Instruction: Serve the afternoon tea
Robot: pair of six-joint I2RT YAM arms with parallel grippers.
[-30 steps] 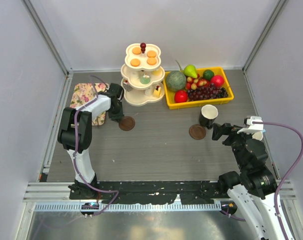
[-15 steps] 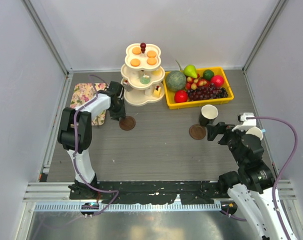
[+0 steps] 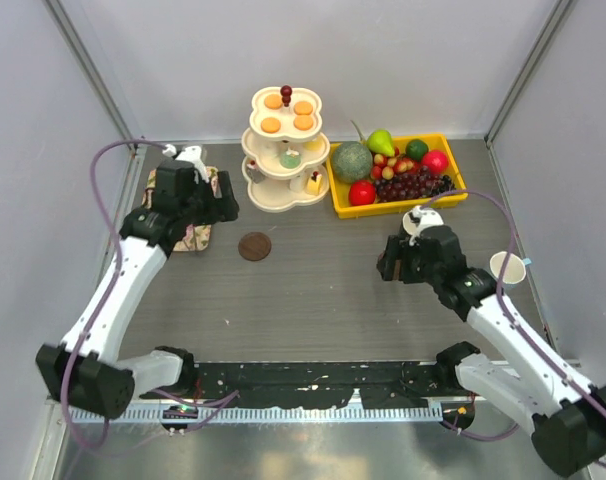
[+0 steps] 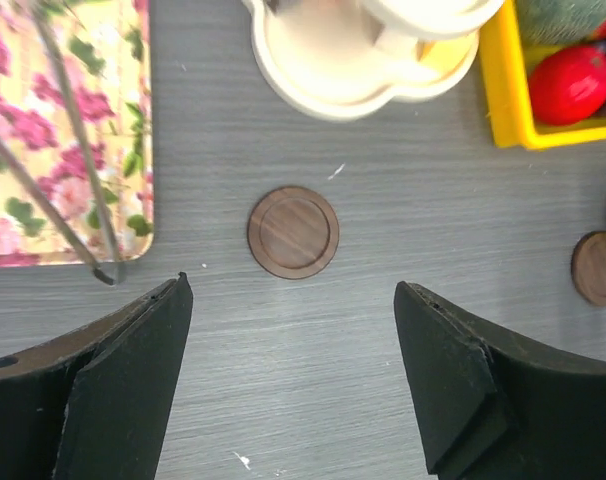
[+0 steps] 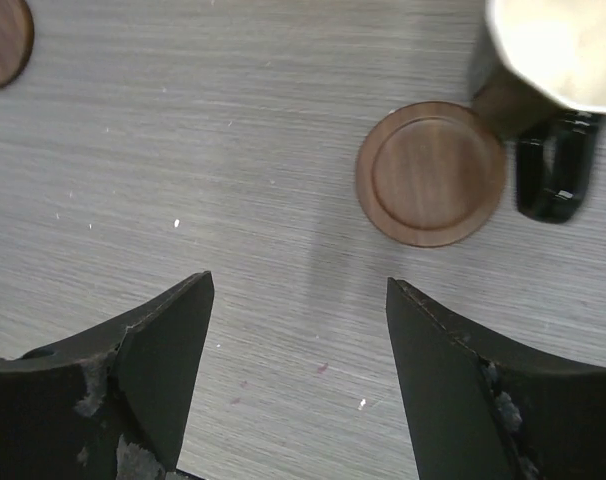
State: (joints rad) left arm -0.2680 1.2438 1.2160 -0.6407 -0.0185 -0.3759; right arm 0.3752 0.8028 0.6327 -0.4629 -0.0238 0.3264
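Mug-placing step, I judge: black mug [image 5: 558,60] stands just beside coaster [image 5: 431,172], upper right of right-wrist frame. My right pincer [image 5: 298,290] and left pincer [image 4: 288,290] gape empty. Next move calls for gripping the mug.

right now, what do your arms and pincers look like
The left arm and right arm have white links with black joints, each trailing a mauve cable from the wrist. The left pincer and right pincer each have two broad black wedge fingers; the right ones show pale scuffs.
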